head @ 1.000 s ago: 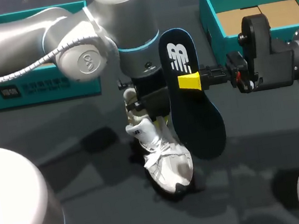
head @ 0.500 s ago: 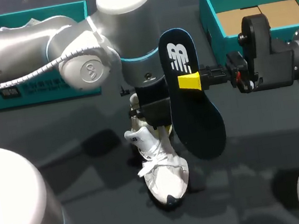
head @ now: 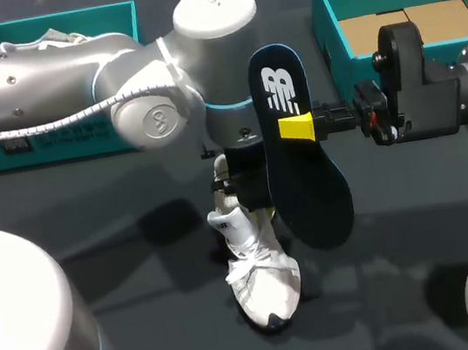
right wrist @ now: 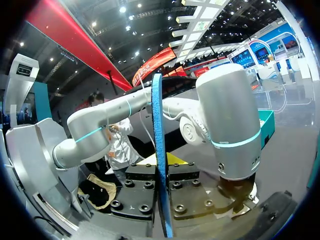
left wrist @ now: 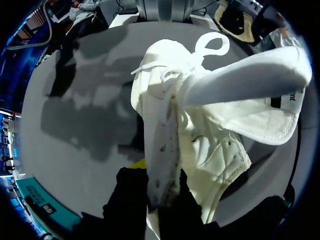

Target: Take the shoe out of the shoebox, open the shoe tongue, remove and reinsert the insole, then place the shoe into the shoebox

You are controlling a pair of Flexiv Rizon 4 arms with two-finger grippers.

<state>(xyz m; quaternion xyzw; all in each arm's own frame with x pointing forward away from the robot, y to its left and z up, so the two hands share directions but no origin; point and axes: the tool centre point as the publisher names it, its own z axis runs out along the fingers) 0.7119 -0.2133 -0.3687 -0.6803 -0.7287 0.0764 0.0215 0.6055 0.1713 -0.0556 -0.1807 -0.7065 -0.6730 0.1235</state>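
The right claw [head: 308, 126] is pinched almost closed on the dark insole [head: 307, 190]. One yellow tip lies flat on the printed face, about halfway along. The insole stands on edge, with its heel end above the claw and its toe end hanging below. The left claw [head: 240, 187] is just beside the insole, on the side away from the right claw. It points down and is partly hidden behind the insole. The white shoe [head: 262, 272] is right beneath it, toe end down at the table [head: 151, 328]; whether the toe rests there cannot be told. One open teal box [head: 327, 29] sits behind the right claw, and another [head: 53, 145] lies behind the left arm.

In the left wrist view, the left claw [left wrist: 161, 192] is closed to a narrow gap on the shoe [left wrist: 210, 145]. Its two black fingers clamp the side wall of the opening from both sides, and a bit of yellow tip shows beside it. Ahead of the claw, the tongue [left wrist: 240, 80] is pulled up and away from the laces.

In the right wrist view, the right claw [right wrist: 162, 172] grips the insole [right wrist: 157, 115], seen edge-on as a thin blue strip. The strip rises straight up from between the two finger blocks, which press against it from either side. Just ahead of the claw stands the left arm [right wrist: 227, 125].
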